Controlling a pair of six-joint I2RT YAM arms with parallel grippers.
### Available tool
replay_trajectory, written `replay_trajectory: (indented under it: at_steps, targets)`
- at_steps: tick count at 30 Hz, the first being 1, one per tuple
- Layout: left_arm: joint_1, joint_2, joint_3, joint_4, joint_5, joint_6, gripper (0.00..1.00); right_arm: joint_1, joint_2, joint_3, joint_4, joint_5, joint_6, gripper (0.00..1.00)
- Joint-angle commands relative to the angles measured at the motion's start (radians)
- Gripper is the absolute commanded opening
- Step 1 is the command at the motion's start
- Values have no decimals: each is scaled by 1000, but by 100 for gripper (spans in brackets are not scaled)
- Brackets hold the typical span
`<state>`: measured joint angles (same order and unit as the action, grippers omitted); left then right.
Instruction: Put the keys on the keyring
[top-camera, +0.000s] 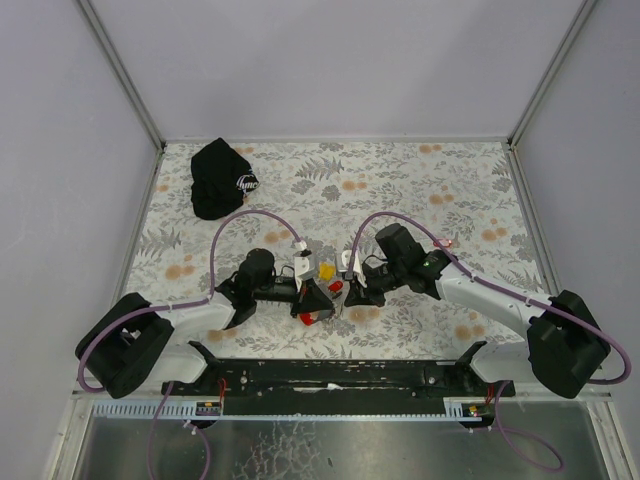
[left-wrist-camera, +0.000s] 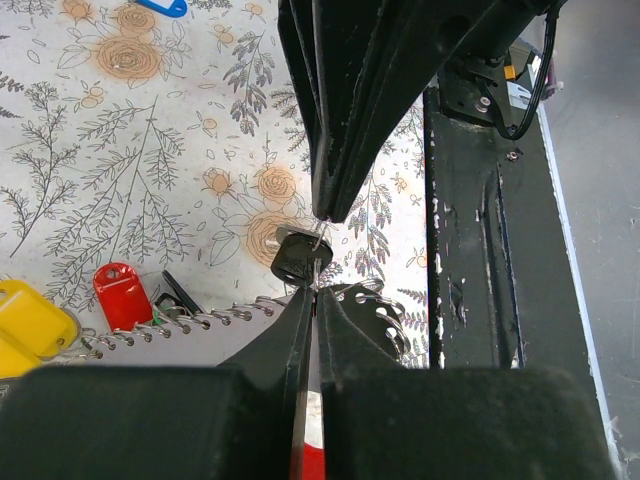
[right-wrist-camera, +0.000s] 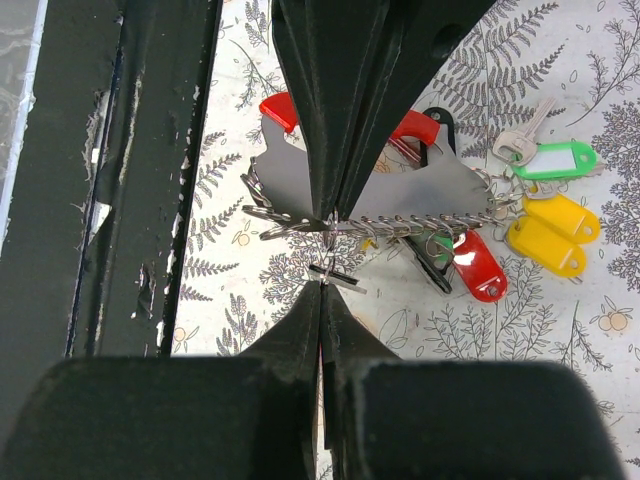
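Observation:
My left gripper (left-wrist-camera: 314, 290) is shut on a thin ring at the edge of the keyring's grey-white bar (right-wrist-camera: 440, 190). Its red rounded piece (right-wrist-camera: 280, 108) shows behind the bar, and a row of thin rings (right-wrist-camera: 420, 225) runs along the bar's edge. My right gripper (right-wrist-camera: 322, 283) is shut on a thin ring carrying the black key (left-wrist-camera: 298, 258), tip to tip with the left gripper (right-wrist-camera: 330, 212). Green (right-wrist-camera: 553, 160), yellow (right-wrist-camera: 550, 232) and red (right-wrist-camera: 476, 266) tagged keys hang at the bar's far end. A blue tag (left-wrist-camera: 165, 7) lies apart. In the top view both grippers (top-camera: 318, 298) (top-camera: 352, 294) meet at mid-table.
A large black cap (top-camera: 222, 178) with a white logo lies at the back left. A lone small red tag (top-camera: 448, 241) lies to the right. The black base rail (left-wrist-camera: 480, 250) runs along the near table edge, close beneath both grippers.

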<state>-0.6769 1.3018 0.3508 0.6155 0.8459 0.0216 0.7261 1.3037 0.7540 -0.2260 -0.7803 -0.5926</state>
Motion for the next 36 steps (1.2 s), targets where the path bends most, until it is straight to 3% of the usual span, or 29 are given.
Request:
replay_trajectory:
  at_steps: [1, 36]
  targets:
    - [7, 5, 16, 82, 21, -9, 0, 13, 0, 31, 30, -37, -1, 0]
    - [7, 20, 26, 78, 39, -12, 0, 22, 20, 39, 35, -21, 7, 0]
